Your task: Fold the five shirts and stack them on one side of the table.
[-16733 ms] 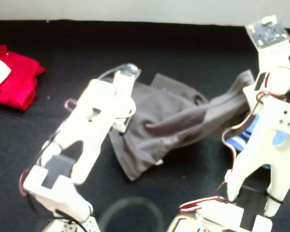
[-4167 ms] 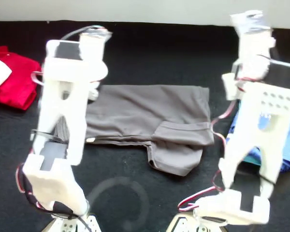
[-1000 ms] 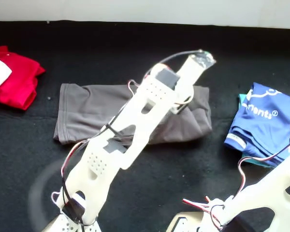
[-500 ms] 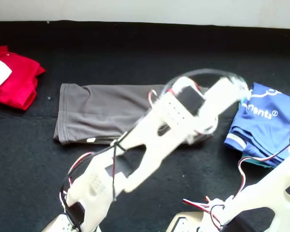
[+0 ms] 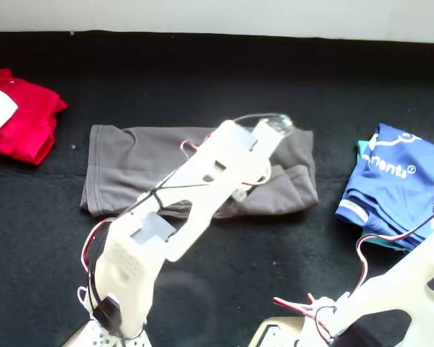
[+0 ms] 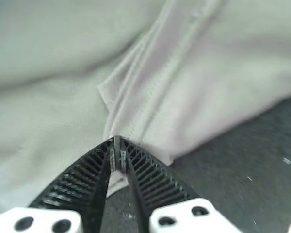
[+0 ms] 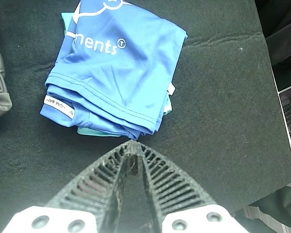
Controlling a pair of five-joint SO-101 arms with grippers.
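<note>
Roughly centred on the black cloth-covered table [image 5: 202, 65], the folded grey fabric shirt [image 5: 130, 163] has dark tabletop showing along its far and near edges. Left of it lies a folded red shirt [image 5: 25, 119]. Right of it, well apart, is a folded blue printed shirt [image 5: 394, 177] over a teal layer [image 7: 87, 131]. The left gripper [image 6: 117, 148] is pressed together at the grey shirt's near edge, perhaps nipping it. The right gripper [image 7: 133, 144], likewise closed, hangs right of the grey shirt, just beside the blue one.
</note>
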